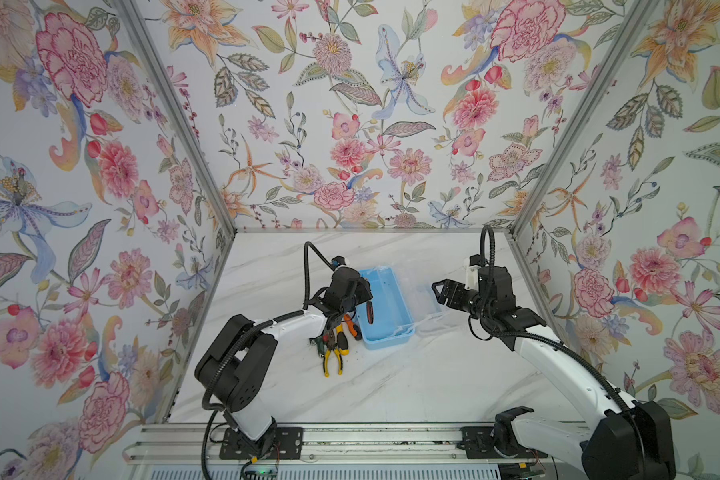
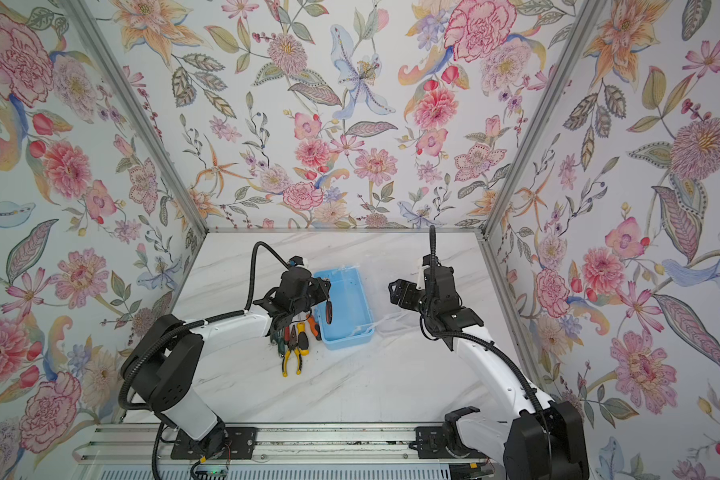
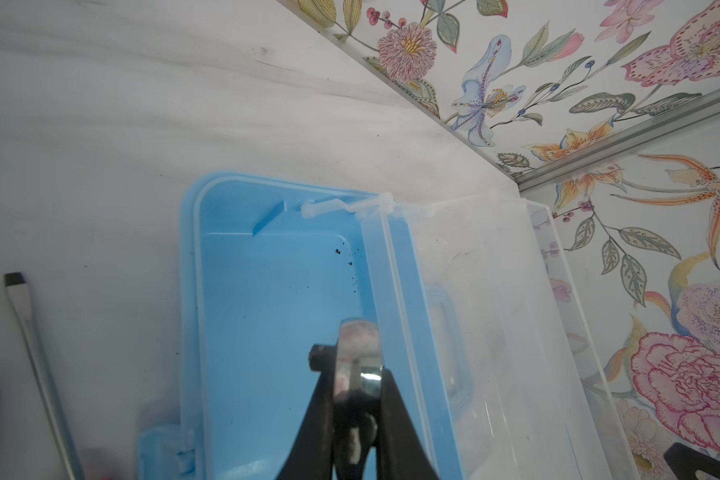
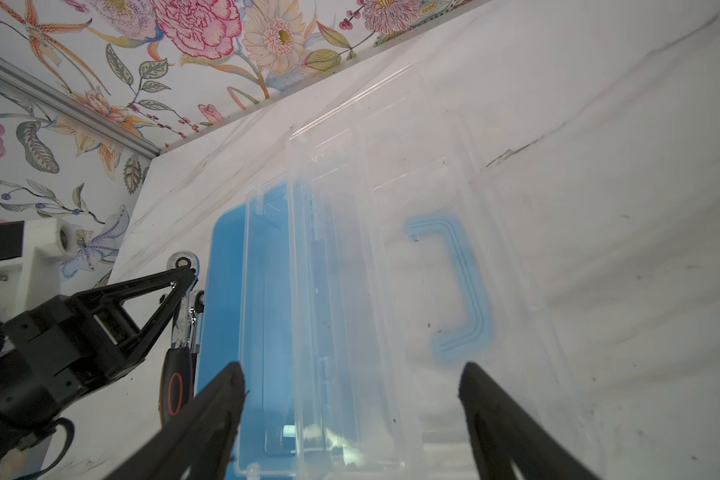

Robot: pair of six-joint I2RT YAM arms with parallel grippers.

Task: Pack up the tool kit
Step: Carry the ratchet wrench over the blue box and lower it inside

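left hand [image 3: 352,370] clamps blurred ratchet [image 3: 356,338] | clear lid [image 4: 412,187] barely visible

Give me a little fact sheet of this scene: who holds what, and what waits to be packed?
left gripper: shut on ratchet wrench, above blue box
right gripper: open, empty, over clear lid
blue box: open, no tool seen inside
waiting on table: yellow pliers, screwdrivers, beside the box
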